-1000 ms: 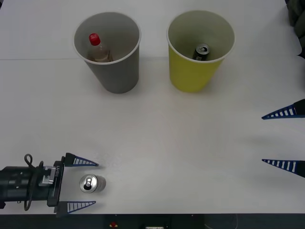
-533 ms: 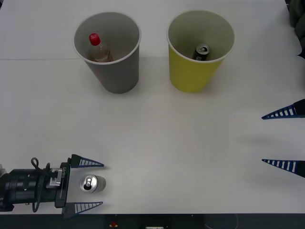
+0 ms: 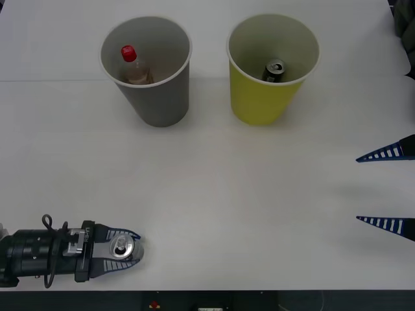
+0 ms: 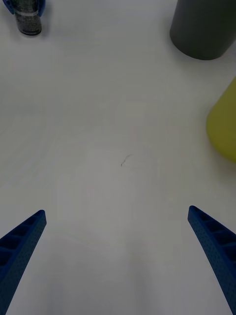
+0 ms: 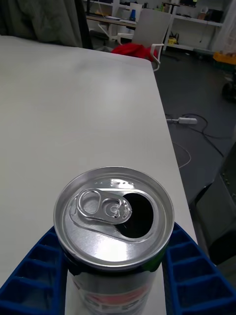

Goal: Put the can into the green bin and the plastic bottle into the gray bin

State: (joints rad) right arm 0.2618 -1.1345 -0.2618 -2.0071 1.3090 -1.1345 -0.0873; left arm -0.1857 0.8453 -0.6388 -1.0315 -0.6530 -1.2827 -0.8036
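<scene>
The can (image 3: 120,246) stands upright near the table's front left edge, silver pull-tab top up, with my left gripper (image 3: 135,247) shut on its sides. In the left wrist view the can (image 5: 114,211) sits between the blue fingers (image 5: 32,275). The plastic bottle (image 3: 133,65), red-capped, stands inside the gray bin (image 3: 162,97) at the back left. The green bin (image 3: 259,103) stands to its right. My right gripper (image 3: 384,189) hangs open over the table's right side, holding nothing (image 4: 118,256). The right wrist view catches the can (image 4: 28,22), the gray bin (image 4: 204,24) and the green bin (image 4: 223,128).
A black can (image 3: 273,70) with a silver top lies inside the green bin. The table's front edge (image 3: 207,289) runs just below the held can. Bare white tabletop stretches between the grippers and the bins. A chair (image 5: 147,29) stands past the table's corner.
My left gripper slid forward around the can and its fingers shut on it. The right arm, the bins and their contents have not moved.
</scene>
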